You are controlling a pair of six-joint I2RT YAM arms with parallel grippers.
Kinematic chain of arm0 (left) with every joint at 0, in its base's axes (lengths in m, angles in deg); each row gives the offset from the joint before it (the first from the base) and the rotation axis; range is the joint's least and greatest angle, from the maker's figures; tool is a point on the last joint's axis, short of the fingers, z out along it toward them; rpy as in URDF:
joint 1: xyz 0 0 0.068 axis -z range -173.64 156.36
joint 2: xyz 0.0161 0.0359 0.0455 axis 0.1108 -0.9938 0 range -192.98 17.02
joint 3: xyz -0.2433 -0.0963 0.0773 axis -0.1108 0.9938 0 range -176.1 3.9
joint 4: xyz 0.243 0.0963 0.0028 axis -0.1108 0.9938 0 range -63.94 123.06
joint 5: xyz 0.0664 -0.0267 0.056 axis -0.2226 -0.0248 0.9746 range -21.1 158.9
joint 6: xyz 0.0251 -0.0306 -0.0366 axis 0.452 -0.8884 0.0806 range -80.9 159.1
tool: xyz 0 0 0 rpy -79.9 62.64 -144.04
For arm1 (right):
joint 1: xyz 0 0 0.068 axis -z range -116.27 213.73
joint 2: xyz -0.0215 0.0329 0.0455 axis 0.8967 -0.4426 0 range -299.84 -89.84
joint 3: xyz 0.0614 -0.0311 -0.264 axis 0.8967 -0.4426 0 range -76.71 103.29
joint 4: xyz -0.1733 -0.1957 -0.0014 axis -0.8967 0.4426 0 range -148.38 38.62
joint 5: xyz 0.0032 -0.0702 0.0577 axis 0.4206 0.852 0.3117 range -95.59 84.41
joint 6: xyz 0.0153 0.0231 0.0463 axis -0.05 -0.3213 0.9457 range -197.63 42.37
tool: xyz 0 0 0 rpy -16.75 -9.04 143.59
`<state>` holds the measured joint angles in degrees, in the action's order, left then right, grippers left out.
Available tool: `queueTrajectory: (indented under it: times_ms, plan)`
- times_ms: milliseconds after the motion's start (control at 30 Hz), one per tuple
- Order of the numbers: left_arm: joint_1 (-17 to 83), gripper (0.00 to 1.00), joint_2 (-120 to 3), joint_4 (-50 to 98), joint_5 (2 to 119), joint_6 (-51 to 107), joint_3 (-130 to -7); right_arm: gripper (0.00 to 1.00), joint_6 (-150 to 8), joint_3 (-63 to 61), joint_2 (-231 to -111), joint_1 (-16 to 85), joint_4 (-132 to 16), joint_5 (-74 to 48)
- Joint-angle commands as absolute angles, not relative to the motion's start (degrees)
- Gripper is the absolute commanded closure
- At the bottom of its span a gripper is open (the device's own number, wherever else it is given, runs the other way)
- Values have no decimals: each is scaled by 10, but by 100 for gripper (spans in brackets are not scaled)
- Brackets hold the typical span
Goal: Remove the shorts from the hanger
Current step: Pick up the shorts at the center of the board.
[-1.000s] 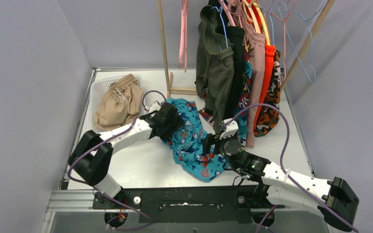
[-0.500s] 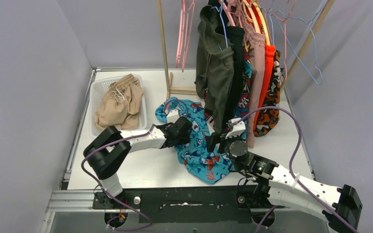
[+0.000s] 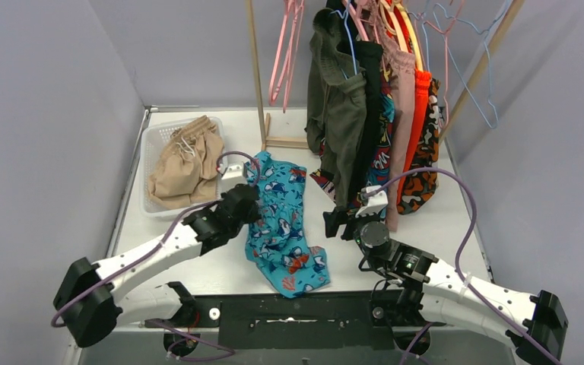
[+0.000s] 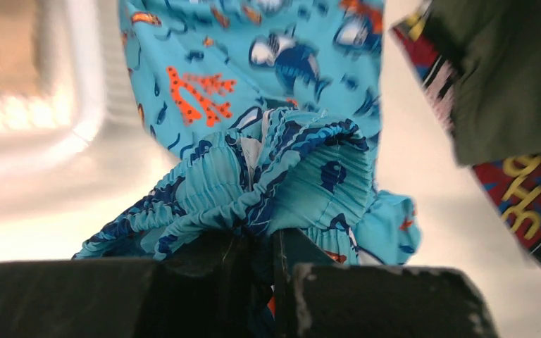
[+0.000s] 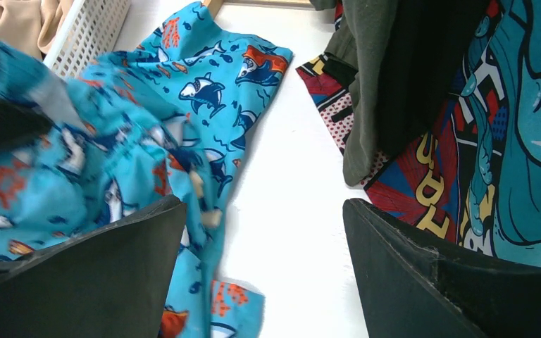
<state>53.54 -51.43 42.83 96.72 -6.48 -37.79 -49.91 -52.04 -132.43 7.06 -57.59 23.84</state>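
Observation:
Teal shark-print shorts (image 3: 281,228) lie off the hanger, spread on the white table. My left gripper (image 3: 242,204) is shut on their gathered elastic waistband (image 4: 289,162) and lifts it slightly. My right gripper (image 3: 342,220) stands open just right of them, with bare table between its fingers (image 5: 264,225). Olive green shorts (image 3: 338,114), black shorts (image 3: 369,84), comic-print shorts (image 3: 386,137), dusty pink shorts (image 3: 403,106), orange shorts (image 3: 420,122) and orange-black shorts (image 3: 426,167) hang on the rail at the back. Tan shorts (image 3: 186,160) lie in the basket.
A white slatted basket (image 3: 150,141) stands at the back left. A wooden rack post (image 3: 257,68) rises behind the teal shorts, with bare pink hangers (image 3: 283,46) beside it and bare blue wire hangers (image 3: 475,84) at the far right. Grey walls close in both sides.
My left gripper has shut on the teal shorts' waistband and drawn back leftward, dragging the shorts left across the table. The right gripper stays open and has barely moved.

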Motion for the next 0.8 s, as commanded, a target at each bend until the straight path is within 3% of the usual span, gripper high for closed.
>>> queueTrajectory:
  times_ms: [0, 100, 333, 400, 467, 567, 667, 767]
  plan:
    - [520, 100, -442, 443, 1036, 32, -441, 16, -482, -505, -1315, 65, -591, 270]
    - [515, 100, -418, 437, 1009, 107, -460, 16, -479, -505, -1314, 65, -594, 273]
    - [510, 97, -462, 388, 740, 214, -430, 16, -462, -512, -1317, 65, -603, 278]
    - [510, 75, -493, 364, 693, 191, -409, 16, -457, -511, -1318, 65, -599, 277]
    - [512, 70, -528, 347, 682, 175, -397, 16, -451, -509, -1317, 65, -594, 277]
    - [512, 44, -556, 329, 681, 159, -384, 16, -448, -506, -1314, 64, -582, 279]
    - [513, 26, -568, 320, 679, 160, -382, 16, -448, -508, -1311, 64, -579, 281]
    - [513, 20, -568, 331, 687, 162, -392, 16, -449, -509, -1311, 64, -580, 283]
